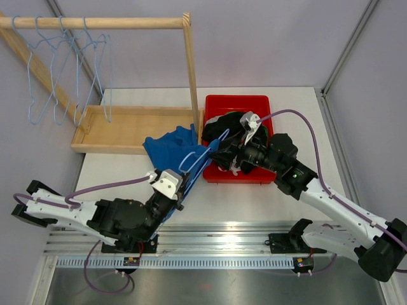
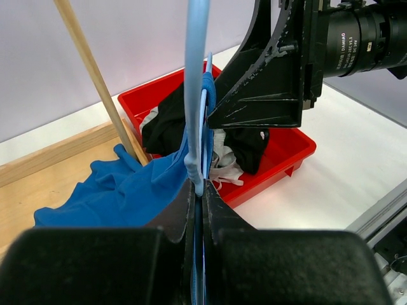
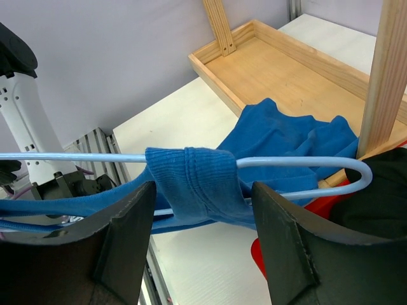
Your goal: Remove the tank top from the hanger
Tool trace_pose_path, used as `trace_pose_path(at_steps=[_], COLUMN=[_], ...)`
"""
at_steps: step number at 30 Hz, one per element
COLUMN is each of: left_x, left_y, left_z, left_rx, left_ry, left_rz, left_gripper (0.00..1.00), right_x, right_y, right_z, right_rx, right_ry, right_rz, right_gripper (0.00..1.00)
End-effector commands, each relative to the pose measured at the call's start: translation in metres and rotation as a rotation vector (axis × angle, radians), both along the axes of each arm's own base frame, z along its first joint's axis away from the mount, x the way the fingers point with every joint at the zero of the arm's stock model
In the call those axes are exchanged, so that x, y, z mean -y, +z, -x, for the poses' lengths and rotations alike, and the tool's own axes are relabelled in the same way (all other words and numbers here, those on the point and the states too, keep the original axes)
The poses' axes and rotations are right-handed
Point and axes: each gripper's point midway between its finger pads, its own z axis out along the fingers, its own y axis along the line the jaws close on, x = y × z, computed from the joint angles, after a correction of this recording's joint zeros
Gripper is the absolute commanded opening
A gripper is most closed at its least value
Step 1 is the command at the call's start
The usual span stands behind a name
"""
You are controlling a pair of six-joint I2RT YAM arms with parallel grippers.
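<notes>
We're mid strap-removal here: left gripper [image 2: 198, 198] clamped on the thin light-blue hanger [image 2: 195, 95], blue ribbed tank top [image 1: 168, 149] sagging just left of the red plastic bin [image 1: 236, 98], right gripper [image 3: 202, 194] spread wide around its looped strap [image 3: 191, 171], so next we'd pinch that and slide it off the hanger's end.

The blue tank top [image 3: 197, 184] is soft, matt, ribbed knit cloth. Its pale-blue hanger [image 3: 299, 162] has a smooth, faintly glossy coating. The red bin [image 1: 236, 100] is shiny moulded plastic. The tray [image 1: 127, 127] and rack post [image 1: 193, 76] are pale, matt, bare-looking wood.
</notes>
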Motion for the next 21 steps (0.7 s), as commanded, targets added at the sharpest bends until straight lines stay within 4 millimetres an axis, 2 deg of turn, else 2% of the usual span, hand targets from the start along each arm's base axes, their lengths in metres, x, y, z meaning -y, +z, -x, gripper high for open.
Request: trace_pose_path(at_steps=[1,3,6,7,8,10,15,21], left_x=[0.004,0.004,0.003,0.002,0.002,-0.002,-0.017,-0.034], left_y=[0.03,0.029,0.028,0.028,0.028,0.028,0.03,0.024], left_z=[0.003,0.003,0.003,0.002,0.002,0.0,-0.009,-0.015], left_rx=[-0.05,-0.051,-0.055,-0.054,-0.052,-0.043,-0.024,-0.021], left_ry=[-0.022,-0.021,-0.021,-0.015,-0.012,0.01,0.092,0.174], left_rz=[0.155,0.151,0.154,0.152,0.149,0.136,0.099,0.007], left_gripper=[0.0,0.0,0.0,0.0,0.0,0.0,0.0,0.0], right_x=[-0.005,-0.006,-0.006,-0.006,-0.005,-0.003,0.005,0.011], right_y=[0.032,0.033,0.032,0.028,0.027,0.024,0.019,0.012], right_z=[-0.001,-0.002,-0.004,-0.005,-0.006,-0.007,-0.01,-0.015], right_rx=[0.074,0.075,0.07,0.06,0.057,0.048,0.036,0.02], right_ry=[0.002,0.001,-0.006,-0.013,-0.019,-0.03,-0.081,-0.126], right_rz=[-0.064,-0.066,-0.055,-0.044,-0.04,-0.03,-0.009,0.018], right_gripper=[0.65,0.54,0.31,0.22,0.06,0.0,0.0,0.0])
